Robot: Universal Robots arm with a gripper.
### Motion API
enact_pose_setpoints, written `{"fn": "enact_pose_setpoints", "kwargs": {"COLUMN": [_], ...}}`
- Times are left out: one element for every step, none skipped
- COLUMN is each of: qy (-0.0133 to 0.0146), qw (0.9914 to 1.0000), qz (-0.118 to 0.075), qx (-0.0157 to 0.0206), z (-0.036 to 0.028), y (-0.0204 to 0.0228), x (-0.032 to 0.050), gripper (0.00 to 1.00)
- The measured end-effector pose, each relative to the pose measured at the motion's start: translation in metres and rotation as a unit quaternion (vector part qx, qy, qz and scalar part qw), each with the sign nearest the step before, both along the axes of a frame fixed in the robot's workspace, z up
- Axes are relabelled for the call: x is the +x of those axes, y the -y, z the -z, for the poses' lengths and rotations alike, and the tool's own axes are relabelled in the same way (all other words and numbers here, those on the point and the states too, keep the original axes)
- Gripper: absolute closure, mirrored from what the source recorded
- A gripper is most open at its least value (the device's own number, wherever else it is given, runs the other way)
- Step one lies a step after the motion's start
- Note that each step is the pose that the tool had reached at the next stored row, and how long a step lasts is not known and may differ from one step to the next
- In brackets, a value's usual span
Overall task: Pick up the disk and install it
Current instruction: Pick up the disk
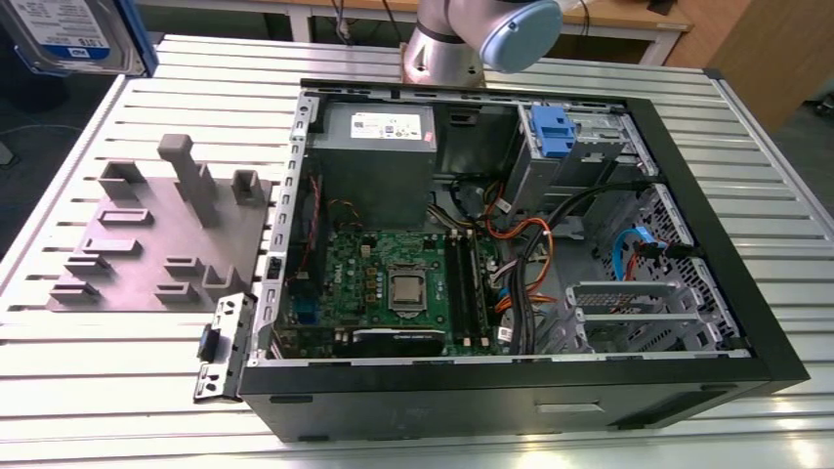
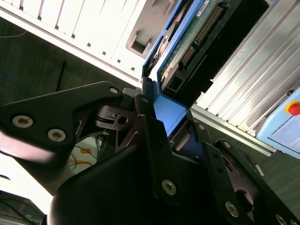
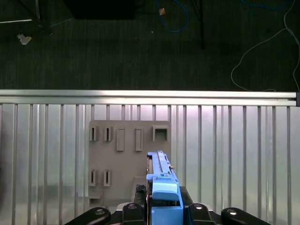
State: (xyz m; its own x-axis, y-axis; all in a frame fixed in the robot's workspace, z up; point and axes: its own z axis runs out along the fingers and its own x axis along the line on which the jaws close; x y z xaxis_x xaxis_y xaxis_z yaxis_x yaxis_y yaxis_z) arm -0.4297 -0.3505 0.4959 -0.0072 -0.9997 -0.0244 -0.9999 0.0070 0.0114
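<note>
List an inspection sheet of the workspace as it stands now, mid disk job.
Surface: ribbed metal table, carrying the open computer case and the grey slotted tray.
Job's things: the disk is held clear of the table, above the tray in the first wrist view; not in the case.
Clutter: metal bracket beside the case.
Grippers: gripper shut on the disk's blue frame.
Cables: orange, blue and black cables inside the case; loose cables on the floor.
Surroundings: dark floor.
</note>
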Motion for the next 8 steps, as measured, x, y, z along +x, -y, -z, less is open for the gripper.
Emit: {"fn": "enact_pose_setpoints", "kwargs": {"qy": [0.0000,0.0000,0.0000,0.0000,0.0000,0.0000,-0.0001,0.0000], "qw": [1.00000,1.00000,1.00000,1.00000,1.00000,1.00000,1.00000,1.00000], "qz": [0.000,0.000,0.000,0.000,0.000,0.000,0.000,0.000], "qx": [0.0000,0.0000,0.0000,0.0000,0.0000,0.0000,0.0000,0.0000], "z": [0.0000,0.0000,0.0000,0.0000,0.0000,-0.0002,-0.0009,-0.0018], "y": [0.0010,0.0021,0.0031,0.0039,0.0040,0.0040,0.0041,0.0042], "x": [0.0001,0.0001,0.0001,0.0001,0.0001,0.0001,0.0001,0.0001], "gripper": [0.64,0.64,0.64,0.64,0.64,0.64,0.64,0.64]}}
